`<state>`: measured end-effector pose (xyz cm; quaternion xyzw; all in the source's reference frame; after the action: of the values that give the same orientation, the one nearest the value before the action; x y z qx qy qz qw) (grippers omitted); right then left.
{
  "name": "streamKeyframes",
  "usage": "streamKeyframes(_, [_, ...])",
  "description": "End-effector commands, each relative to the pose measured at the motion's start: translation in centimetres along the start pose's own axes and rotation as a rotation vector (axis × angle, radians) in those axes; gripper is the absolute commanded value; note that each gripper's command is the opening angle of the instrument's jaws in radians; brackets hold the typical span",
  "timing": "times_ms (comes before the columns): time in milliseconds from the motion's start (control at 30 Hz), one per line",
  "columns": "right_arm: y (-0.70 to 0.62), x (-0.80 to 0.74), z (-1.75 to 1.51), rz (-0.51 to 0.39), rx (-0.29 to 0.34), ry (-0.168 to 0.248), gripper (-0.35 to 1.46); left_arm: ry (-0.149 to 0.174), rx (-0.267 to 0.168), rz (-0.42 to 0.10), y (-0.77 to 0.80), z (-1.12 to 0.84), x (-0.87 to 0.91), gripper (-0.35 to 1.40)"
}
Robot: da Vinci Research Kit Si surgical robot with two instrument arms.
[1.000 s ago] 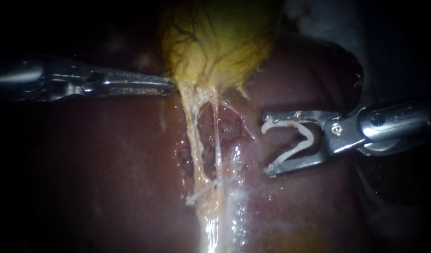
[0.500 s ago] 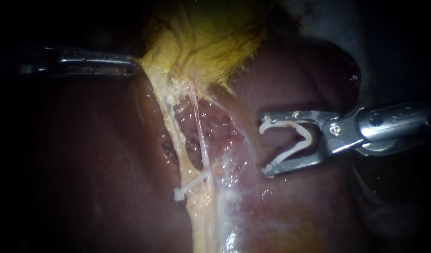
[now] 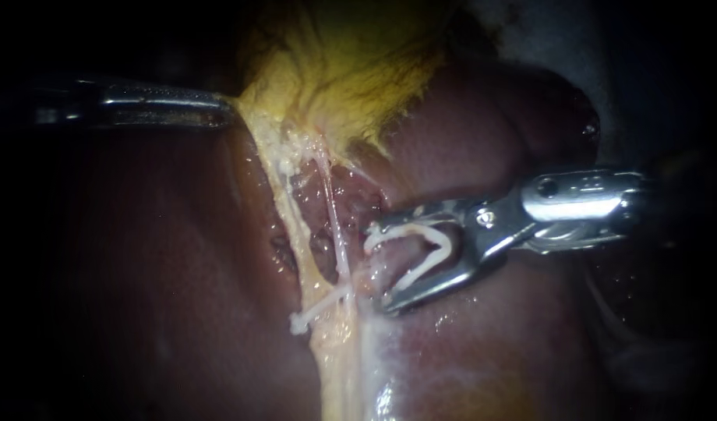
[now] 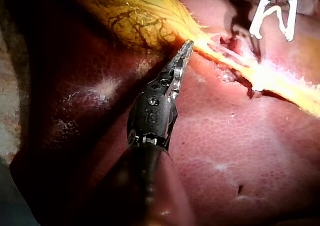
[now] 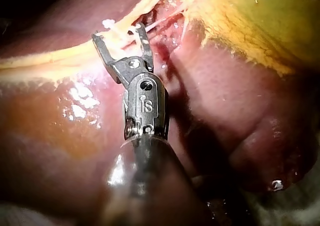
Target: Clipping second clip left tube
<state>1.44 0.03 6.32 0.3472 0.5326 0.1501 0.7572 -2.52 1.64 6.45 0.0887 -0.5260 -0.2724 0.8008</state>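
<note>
**Clip carrier lines up on the left tube**

Dark, wet liver point(image 3: 179, 257) fills the field, with the yellow gallbladder point(image 3: 351, 62) up top. The left instrument point(image 3: 218, 107) has its jaws closed on the gallbladder's edge and holds it out to the side, so two strands stand taut below it.

The left tube point(image 3: 288, 222) is the thicker, yellowish one. It runs steeply down to the placed clip point(image 3: 319, 306), which lies across the strands near their lower end. The thin right tube point(image 3: 335, 226) runs just beside it.

In from the right comes the right instrument point(image 3: 380, 267), jaws wide. It carries the loaded clip point(image 3: 432, 261), spread open with a leg along each jaw. The mouth points straight at the strands, roughly square to their length, and that is a good angle.

Here is the catch: the left tube lies beyond the right tube. The thin strand stands between the jaw tips and the target, with the tips just short of it. The free stretch above the placed clip looks like the landing spot. This instrument is by far the nearer one. Catching the wrong strand is the risk to watch.
</note>
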Motion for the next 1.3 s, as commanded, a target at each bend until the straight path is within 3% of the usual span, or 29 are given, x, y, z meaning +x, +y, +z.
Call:
streamKeyframes(33, [0.03, -0.03, 0.05, 0.013, 0.007, 0.001, 0.54, 0.000, 0.000, 0.000, 0.00, 0.00, 0.00, -0.35])
streamKeyframes(767, [0.62, -0.76, 0.53, 0.142, 0.085, -0.004, 0.55, 0.000, -0.001, 0.000, -0.01, 0.01, 0.00, -0.35])
streamKeyframes(1033, [0.78, -0.77, 0.72, 0.167, 0.086, 0.027, 0.55, 0.000, -0.003, 0.000, -0.01, 0.03, 0.01, -0.35])
streamKeyframes(1300, [0.77, -0.80, 0.97, 0.182, 0.122, 0.040, 0.56, 0.000, -0.003, 0.000, -0.02, 0.04, 0.01, -0.35])
